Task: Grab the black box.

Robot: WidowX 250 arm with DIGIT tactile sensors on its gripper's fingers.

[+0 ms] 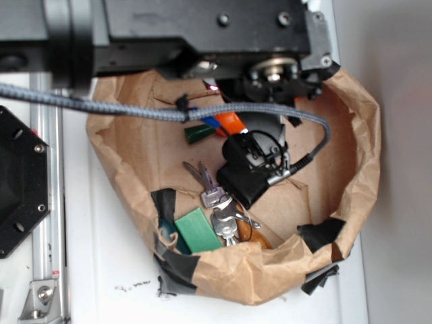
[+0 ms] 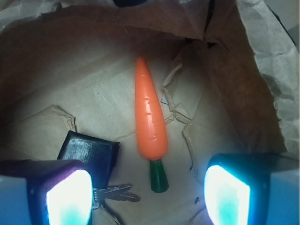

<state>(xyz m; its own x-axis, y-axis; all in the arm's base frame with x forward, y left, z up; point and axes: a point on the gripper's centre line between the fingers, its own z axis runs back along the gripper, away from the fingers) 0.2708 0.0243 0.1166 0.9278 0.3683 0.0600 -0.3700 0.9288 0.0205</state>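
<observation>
Two glowing fingers (image 2: 70, 197) of the gripper (image 2: 147, 197) stand spread wide, pinching nothing, above the brown paper bag (image 2: 262, 61) floor. Taking the carrot (image 2: 150, 117) as landmark: the black box (image 2: 91, 151) lies on the floor left of its green stem, apart from it, partly behind the left finger; keys (image 2: 115, 193) lie just below the box

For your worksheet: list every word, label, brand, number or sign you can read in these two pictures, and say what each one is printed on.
None can be read.
Keys: any stamping is too small and blurred to read.
Black box: its visible faces are plain and glossy, with no label.
Carrot: no print.
Green block: no print.
Brown paper rim: unmarked.
</observation>
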